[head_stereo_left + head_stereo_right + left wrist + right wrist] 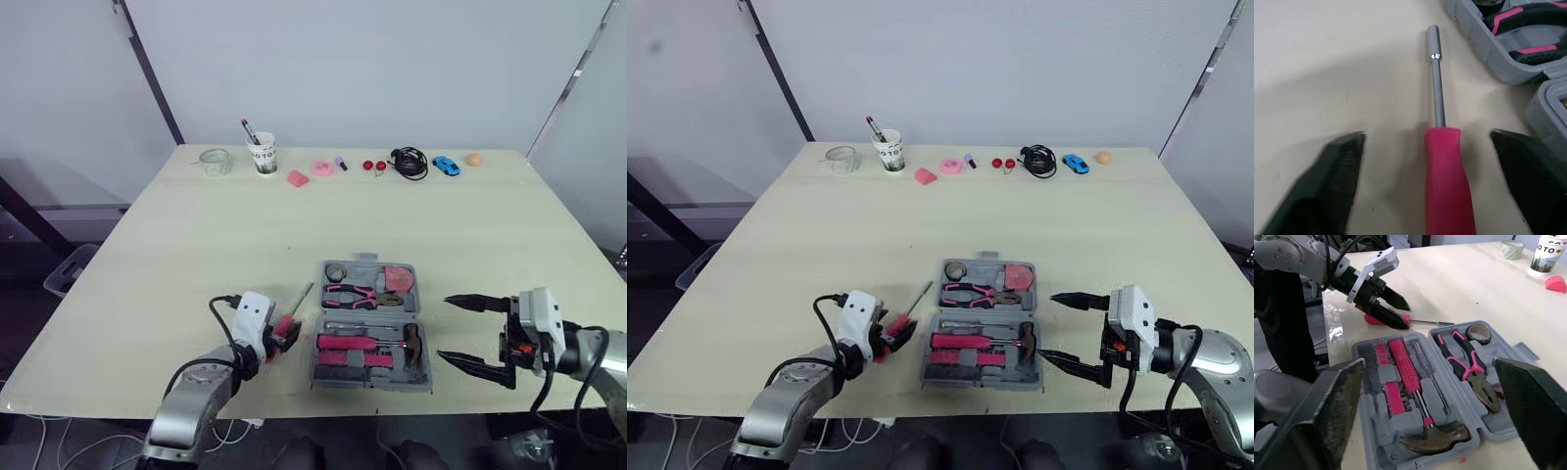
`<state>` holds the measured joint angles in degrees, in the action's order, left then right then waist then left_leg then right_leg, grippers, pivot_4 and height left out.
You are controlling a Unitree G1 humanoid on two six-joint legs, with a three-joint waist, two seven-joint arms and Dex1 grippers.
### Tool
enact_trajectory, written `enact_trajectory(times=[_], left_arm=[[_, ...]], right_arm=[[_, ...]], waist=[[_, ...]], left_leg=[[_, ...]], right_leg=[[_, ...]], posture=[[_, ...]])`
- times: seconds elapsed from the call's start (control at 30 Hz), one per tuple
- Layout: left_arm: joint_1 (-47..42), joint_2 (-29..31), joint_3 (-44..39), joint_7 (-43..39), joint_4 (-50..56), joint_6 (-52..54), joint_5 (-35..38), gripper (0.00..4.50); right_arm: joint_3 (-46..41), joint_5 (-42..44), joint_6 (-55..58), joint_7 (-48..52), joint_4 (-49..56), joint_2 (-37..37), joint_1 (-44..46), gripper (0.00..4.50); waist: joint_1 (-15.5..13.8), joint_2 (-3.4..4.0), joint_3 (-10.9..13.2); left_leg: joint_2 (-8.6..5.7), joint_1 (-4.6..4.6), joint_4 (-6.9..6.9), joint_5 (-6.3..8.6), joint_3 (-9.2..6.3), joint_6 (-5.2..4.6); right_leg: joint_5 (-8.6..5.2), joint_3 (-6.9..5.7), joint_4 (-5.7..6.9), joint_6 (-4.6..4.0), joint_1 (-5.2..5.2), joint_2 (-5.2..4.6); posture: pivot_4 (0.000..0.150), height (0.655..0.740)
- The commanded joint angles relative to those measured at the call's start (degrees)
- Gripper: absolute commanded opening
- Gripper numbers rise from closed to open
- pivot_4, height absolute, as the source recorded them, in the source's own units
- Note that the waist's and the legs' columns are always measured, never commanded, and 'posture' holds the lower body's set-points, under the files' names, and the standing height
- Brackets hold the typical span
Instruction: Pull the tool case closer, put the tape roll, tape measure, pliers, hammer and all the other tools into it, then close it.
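The tool case [367, 259] lay open near the front edge of the table [196, 245], between the two grippers, with pliers [358, 293], hammer [377, 343] and tape roll [336, 271] in it. Just left of it lay a pink-handled screwdriver [1442, 176] (shaft pointing away from the robot). The left gripper [291, 334] had its fingers spread either side of the handle, not pinching it. The right gripper [443, 328] gaped wide beside the case, holding nothing.

Bare test lab: white walls [343, 69], one pale table [176, 255], paper cup [262, 155] and toy car [446, 165] lined along its far edge.
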<state>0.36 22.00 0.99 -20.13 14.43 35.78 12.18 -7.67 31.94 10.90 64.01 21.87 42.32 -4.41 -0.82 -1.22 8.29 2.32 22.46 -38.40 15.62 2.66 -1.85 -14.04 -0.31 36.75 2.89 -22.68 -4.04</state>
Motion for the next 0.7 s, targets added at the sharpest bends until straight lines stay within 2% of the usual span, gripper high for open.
enact_trajectory(times=[0.03, 0.07, 0.1, 0.17, 0.2, 0.7], left_arm=[[-0.3, -0.5, 1.2, -0.3, 0.1, -0.5, -0.7, 2.41], [-0.2, -0.8, 1.1, -0.2, 0.0, -0.7, -0.7, 2.05], [-0.1, -0.8, 1.2, -0.2, -0.1, -0.9, -0.8, 1.88], [0.1, -1.0, 1.2, -0.3, -0.3, -1.2, -1.2, 0.94], [0.2, -1.1, 1.3, -0.3, -0.4, -1.4, -1.3, 0.66], [1.6, 0.3, -0.8, -3.0, 0.0, -7.1, -1.4, 0.59]], right_arm=[[-0.4, 0.7, 0.2, -0.5, 2.0, 0.2, 1.0, 4.50], [-0.4, 0.7, 0.4, -0.5, 2.1, 0.3, 1.1, 4.50], [-0.3, 0.7, 0.5, -0.6, 2.4, 0.3, 1.1, 4.50], [-0.4, 1.4, 1.1, -0.9, 2.9, 0.3, 1.3, 4.50], [-0.4, 1.7, 1.4, -1.0, 3.2, 0.2, 1.5, 4.50], [0.7, 4.4, 2.5, 2.3, 2.9, -0.2, 3.2, 4.50]], waist=[[0.0, 0.00, 0.0], [0.0, 0.00, 0.0], [0.0, 0.00, 0.0], [0.0, 0.00, 0.0], [0.0, 0.00, 0.0], [0.0, 0.00, 0.0]], left_leg=[[0.00, 0.00, 0.00, 0.00, 0.00, 0.00], [0.00, 0.00, 0.00, 0.00, -0.01, 0.00], [0.00, 0.00, 0.00, 0.00, -0.01, 0.00], [0.00, 0.00, 0.00, 0.00, -0.01, 0.00], [0.00, 0.00, 0.00, 0.00, -0.01, 0.00], [0.00, 0.00, 0.00, 0.00, -0.02, 0.00]], right_leg=[[0.00, 0.00, 0.00, 0.00, 0.00, 0.00], [0.00, 0.00, 0.00, 0.00, 0.00, 0.00], [0.00, 0.00, 0.00, 0.00, 0.00, 0.00], [0.00, 0.00, 0.00, 0.00, 0.00, 0.00], [0.00, 0.00, 0.00, 0.00, 0.00, 0.00], [0.00, 0.00, 0.00, -0.01, 0.00, -0.01]], posture=[[0.150, 0.7400], [0.150, 0.7400], [0.150, 0.7400], [0.150, 0.7400], [0.150, 0.7400], [0.150, 0.7400]])
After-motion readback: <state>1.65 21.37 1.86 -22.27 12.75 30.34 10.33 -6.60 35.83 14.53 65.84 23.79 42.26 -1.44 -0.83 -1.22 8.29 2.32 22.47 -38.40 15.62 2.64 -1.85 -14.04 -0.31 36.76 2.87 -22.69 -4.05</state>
